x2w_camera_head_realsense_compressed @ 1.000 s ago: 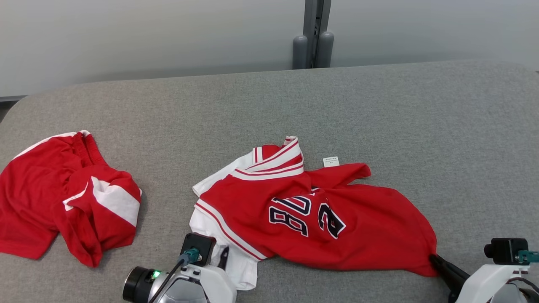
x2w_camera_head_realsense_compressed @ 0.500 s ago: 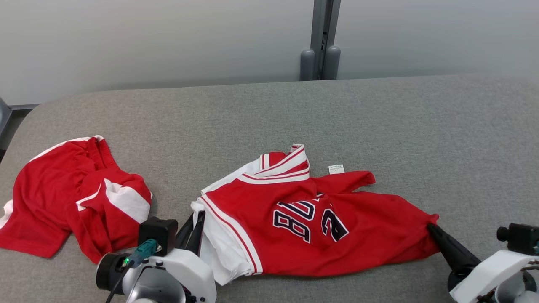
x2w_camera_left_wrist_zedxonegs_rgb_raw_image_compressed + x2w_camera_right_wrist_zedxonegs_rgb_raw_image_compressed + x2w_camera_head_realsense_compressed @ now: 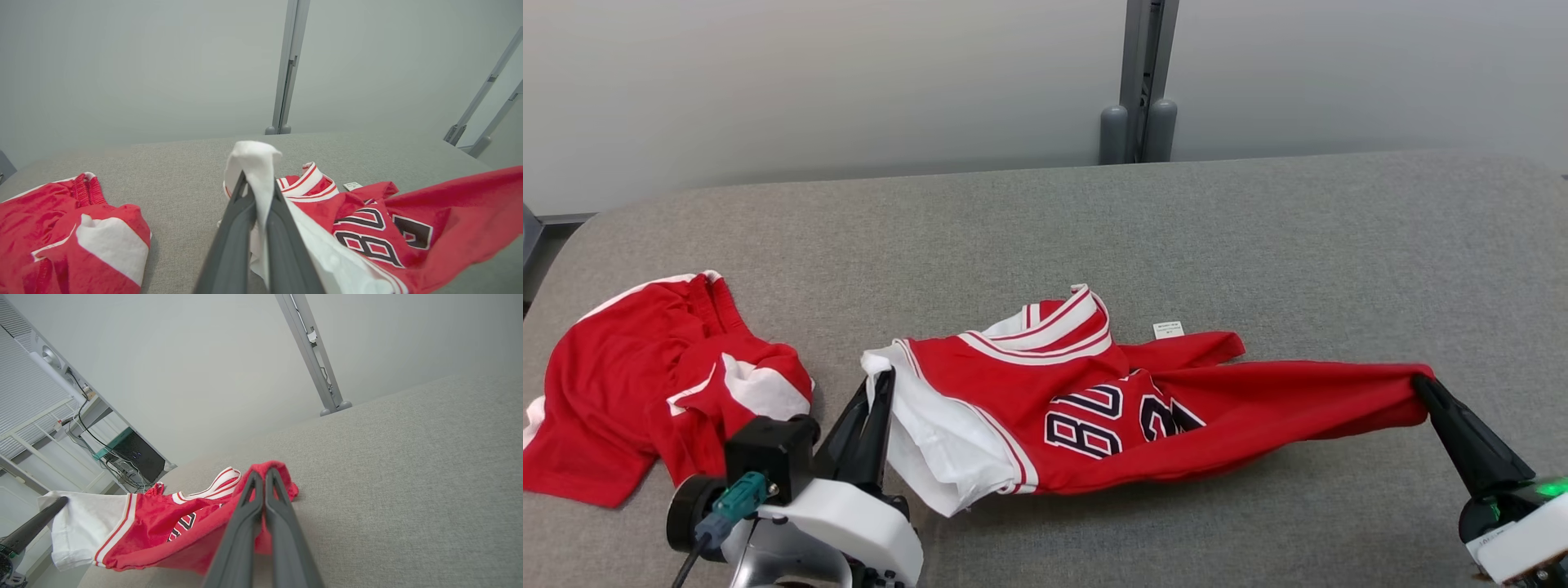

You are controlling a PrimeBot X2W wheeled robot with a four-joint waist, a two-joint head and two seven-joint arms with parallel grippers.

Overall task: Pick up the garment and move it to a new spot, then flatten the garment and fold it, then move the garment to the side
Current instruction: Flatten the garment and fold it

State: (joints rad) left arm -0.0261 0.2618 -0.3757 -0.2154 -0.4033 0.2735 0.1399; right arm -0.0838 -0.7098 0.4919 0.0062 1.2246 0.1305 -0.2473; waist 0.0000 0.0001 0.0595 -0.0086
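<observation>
While taut between fingers (image 3: pixel 870 425), garment (image 3: pixel 1217 404) amid table (image 3: pixel 1258 229).

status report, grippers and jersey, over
Left gripper shut on jersey at white edge. Right gripper shut on its red corner. It hangs stretched between them, partly off grey table. Red shorts lie apart, left.

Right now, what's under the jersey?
Under the jersey, grey table shows below its raised near edge; where the middle sags, the cloth hides whatever lies beneath.

On the table (image 3: pixel 1258 229), the jersey (image 3: pixel 1176 408) lies centrally, shorts (image 3: pixel 645 384) to its left, a label (image 3: pixel 1166 330) just behind.
</observation>
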